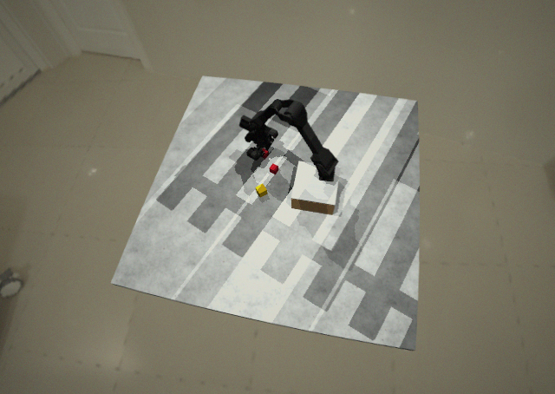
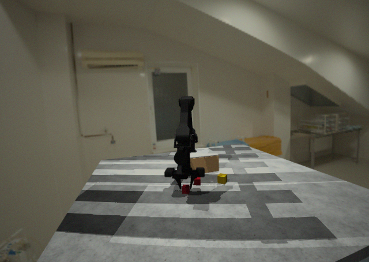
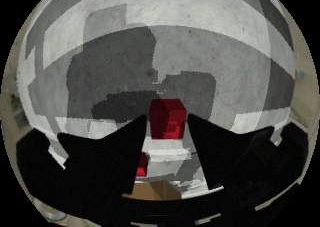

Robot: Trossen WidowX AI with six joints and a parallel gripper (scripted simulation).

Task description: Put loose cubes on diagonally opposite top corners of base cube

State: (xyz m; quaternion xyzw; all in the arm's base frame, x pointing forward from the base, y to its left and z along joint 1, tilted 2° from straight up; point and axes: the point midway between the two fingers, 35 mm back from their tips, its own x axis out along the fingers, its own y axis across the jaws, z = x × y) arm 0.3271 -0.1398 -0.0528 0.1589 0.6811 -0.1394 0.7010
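Grasping step in hand: first loose cube, nothing stacked yet.

Striped grey mat [image 1: 313,268] covers the table. The black arm [image 1: 309,134] is mounted on a white-topped tan box [image 1: 313,197] and reaches out and down, wrist vertical. The gripper [image 2: 185,187] is low at the mat, jaws apart and astride a red cube [image 3: 167,121], close to its sides. I can't see a firm clamp, so I judge it not yet gripped. That cube sits flat on the mat, centred between the fingers.

A second red cube [image 1: 273,168] lies near, just behind it from the exterior view. The yellow cube [image 1: 261,189] stands further off, nearer the box, with nothing on top. My guess is yellow is the fixed base and the two reds are the loose ones, but nothing marks that.

Next move: shut squarely on the red cube, lift straight, carry it to the base and set it level over one top corner without nudging the base.

Hard to see:
- From the top view the gripper hides most of the cube under it.
- The wrist view's lower half is black gripper body, with only a red sliver of the other cube showing and no yellow.
- Finger-to-cube contact is too small to judge.
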